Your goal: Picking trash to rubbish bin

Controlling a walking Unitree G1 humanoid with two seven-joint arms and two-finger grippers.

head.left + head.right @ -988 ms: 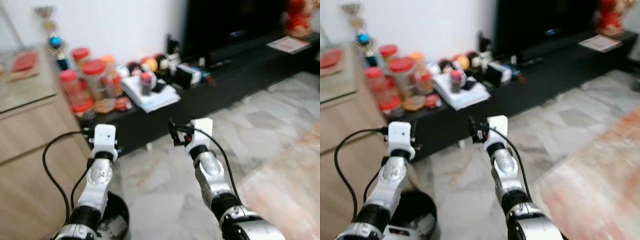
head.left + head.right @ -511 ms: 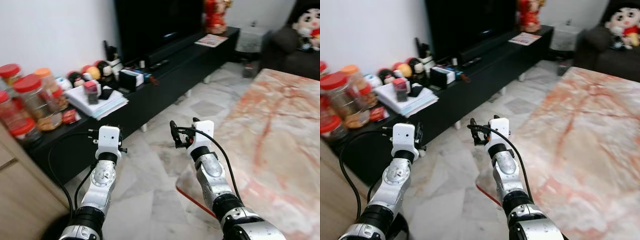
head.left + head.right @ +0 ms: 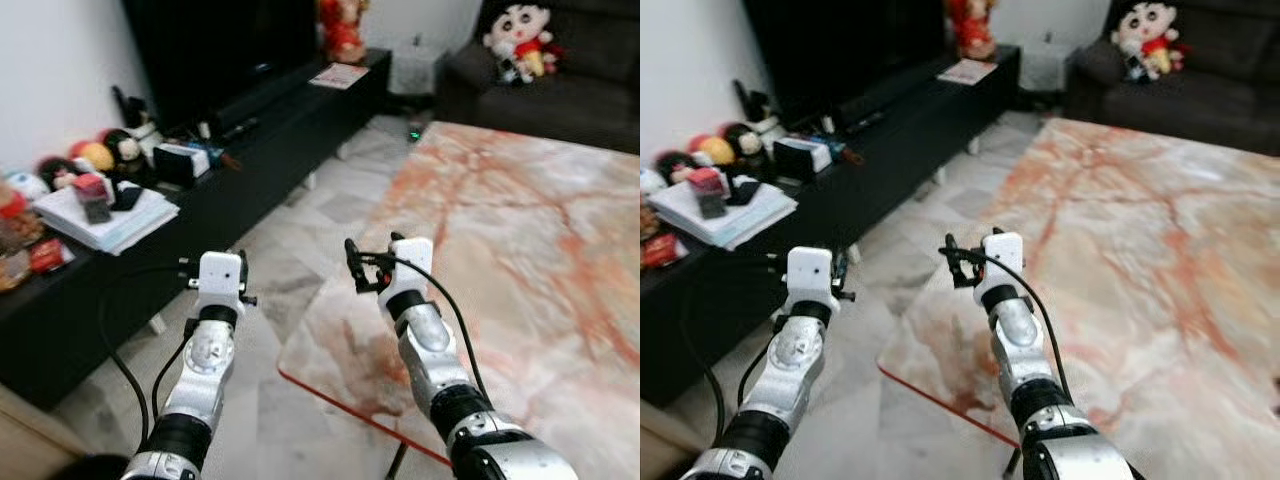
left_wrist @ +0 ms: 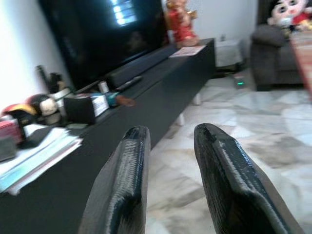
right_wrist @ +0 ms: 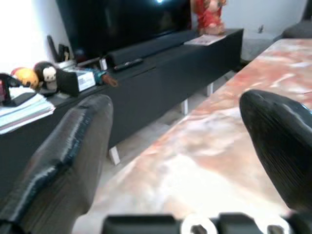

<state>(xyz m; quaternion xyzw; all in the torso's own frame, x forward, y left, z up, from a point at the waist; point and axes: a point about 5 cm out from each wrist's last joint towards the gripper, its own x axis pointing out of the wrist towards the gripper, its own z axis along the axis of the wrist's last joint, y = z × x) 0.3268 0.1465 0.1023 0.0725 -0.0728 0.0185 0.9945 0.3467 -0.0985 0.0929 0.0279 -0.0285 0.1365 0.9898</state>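
Both arms raised fwd, forearms angled up, wrists level. Left gripper (image 4: 168,180) over the marble floor (image 3: 290,255), near the black TV console (image 3: 250,150); fingers a narrow gap apart, nothing in them. Right gripper (image 5: 180,161) over the near-left corner of the pink marble table (image 3: 520,230); fingers spread wide, nothing held. Stack of papers (image 3: 105,215) and small toys on the console at left, dark sofa (image 3: 560,85) w/ a plush doll (image 3: 520,40) far right. Can't make out trash or the bin.
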